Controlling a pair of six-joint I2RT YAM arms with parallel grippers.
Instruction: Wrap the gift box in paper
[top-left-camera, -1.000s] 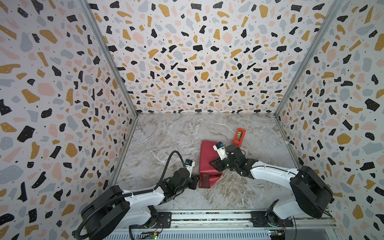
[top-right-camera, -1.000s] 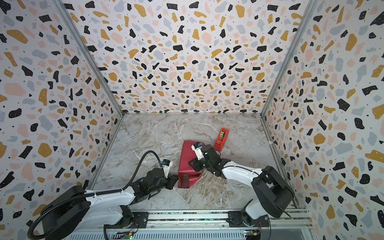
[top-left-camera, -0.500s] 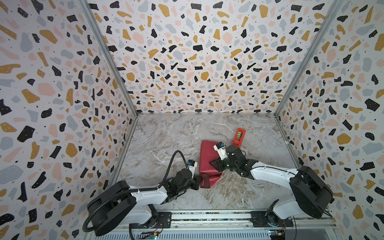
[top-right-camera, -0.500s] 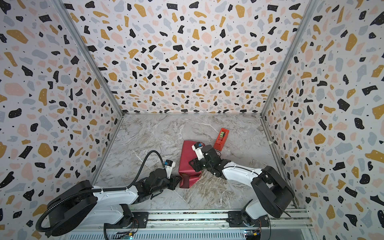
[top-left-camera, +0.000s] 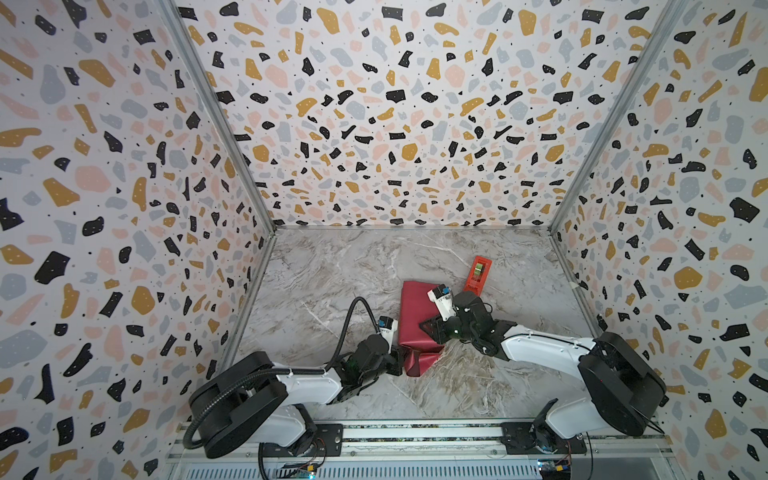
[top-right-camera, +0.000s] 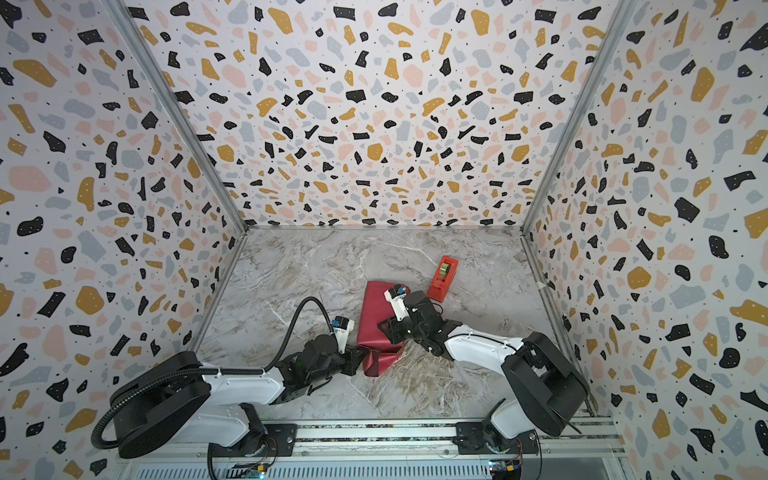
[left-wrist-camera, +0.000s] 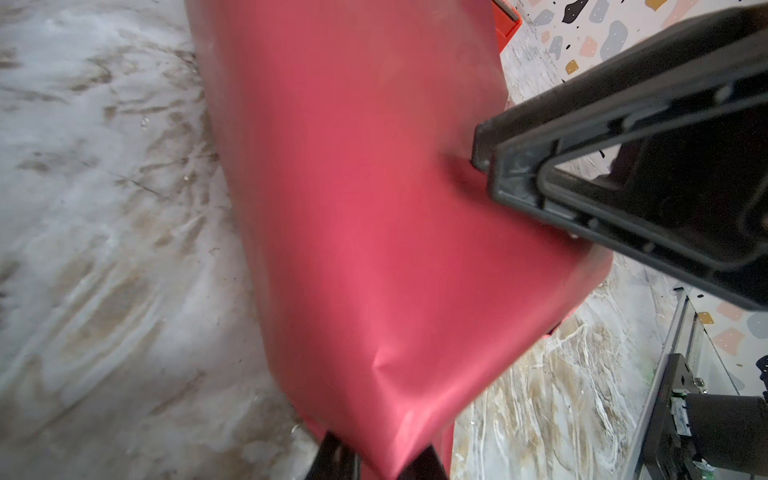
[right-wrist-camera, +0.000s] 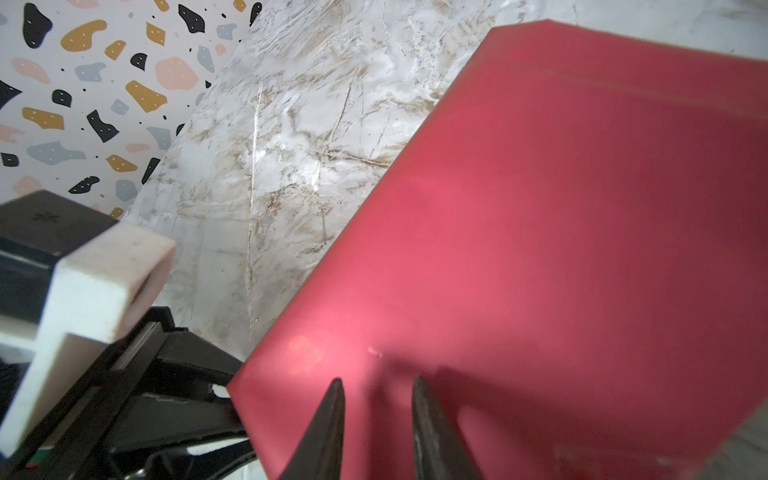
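The left gripper (left-wrist-camera: 376, 461) is seen slightly open, its black fingertips pressed against the lower corner of the paper (left-wrist-camera: 374, 208), a large crimson-red sheet. The right gripper (right-wrist-camera: 376, 415) is recorded with its dark jaws narrowly parted and their tips set against the sheet's upper face. The paper is folded over a box-shaped form, and the gift box itself is hidden beneath it. In both top views the bundle is found mid-table on the grey-veined, marble-patterned tabletop (top-left-camera: 332, 270), between the two arms. A narrow red-orange plastic tape dispenser (top-left-camera: 478, 274) is noted just beside its far right corner.
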